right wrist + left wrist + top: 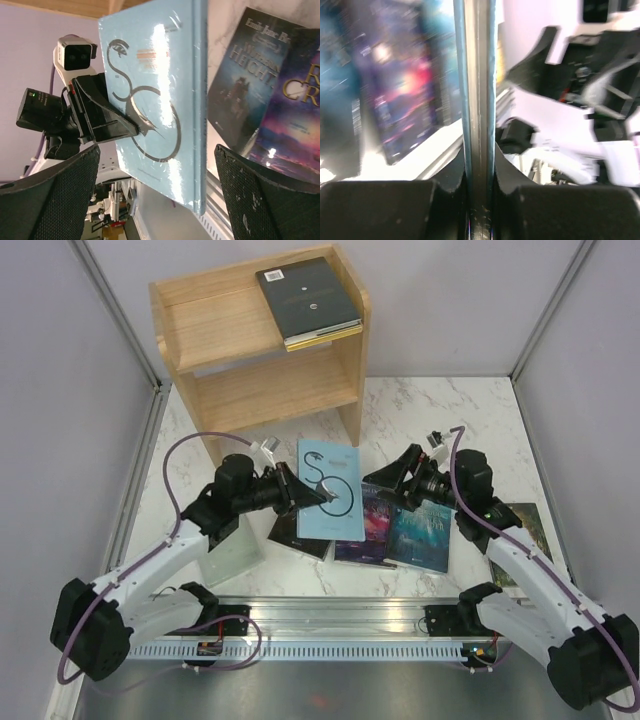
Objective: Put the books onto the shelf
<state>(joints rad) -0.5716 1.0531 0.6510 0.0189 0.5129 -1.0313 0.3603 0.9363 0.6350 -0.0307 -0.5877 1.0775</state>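
Note:
A light blue book with a black swirl (pixel 330 490) is held tilted above the table's middle. My left gripper (pixel 305 492) is shut on its left edge. In the left wrist view the jaws (pixel 479 162) pinch the book's edge (pixel 479 75) tight. My right gripper (pixel 388 482) stands open at the book's right side. Its wide-spread fingers (pixel 156 155) straddle the blue cover (pixel 150 75) without touching it. The wooden shelf (pixel 215 335) stands at the back. On its top tier, at the right, a black book (pixel 305 295) lies on a yellow one (pixel 325 337).
Below the held book, a dark purple book (pixel 365 520) and a teal one (pixel 420 535) lie flat, with a dark one (pixel 298 535) to the left. A pale grey-green book (pixel 232 552) lies under the left arm and a dark green-gold one (pixel 527 530) under the right.

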